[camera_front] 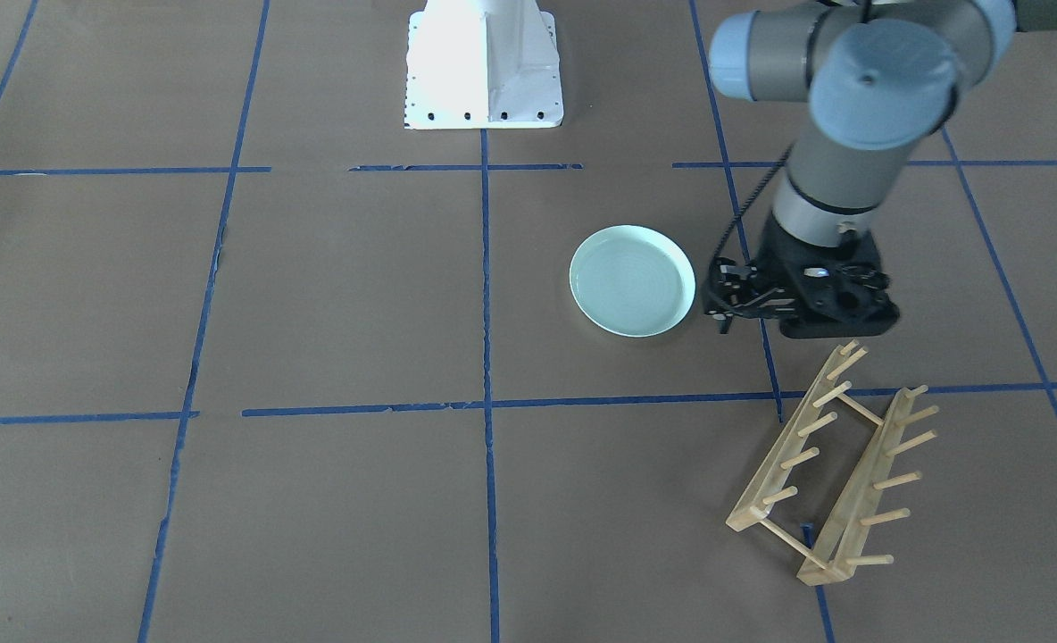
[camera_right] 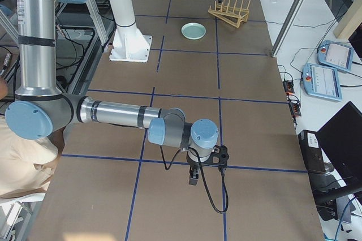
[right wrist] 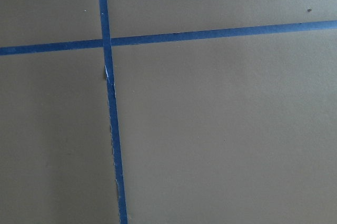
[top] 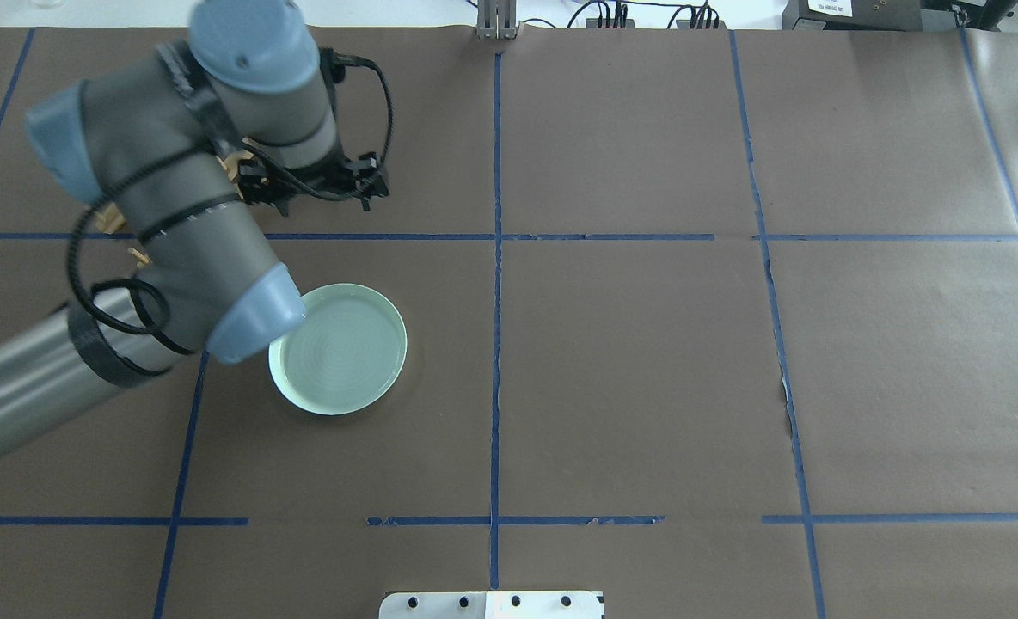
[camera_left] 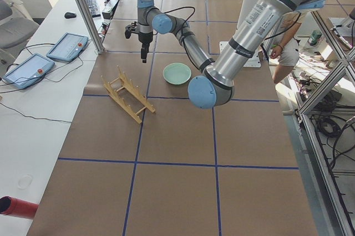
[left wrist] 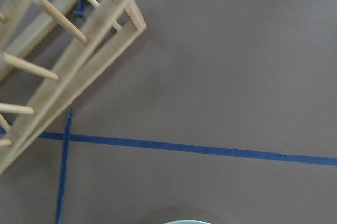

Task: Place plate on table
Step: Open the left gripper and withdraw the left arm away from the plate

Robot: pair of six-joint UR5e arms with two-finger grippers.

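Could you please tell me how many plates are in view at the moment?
1. The plate lies flat on the table, apart from the wooden rack, whose pegs hold nothing; no other plate seems hidden.

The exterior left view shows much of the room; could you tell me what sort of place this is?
Probably a robotics lab workcell: a table papered brown and gridded with blue tape, two teach pendants on the side bench, and aluminium framing around it.

Bright, even light — plate [top: 337, 348] casts a faint shadow; robot base [camera_front: 484, 62] glares white.
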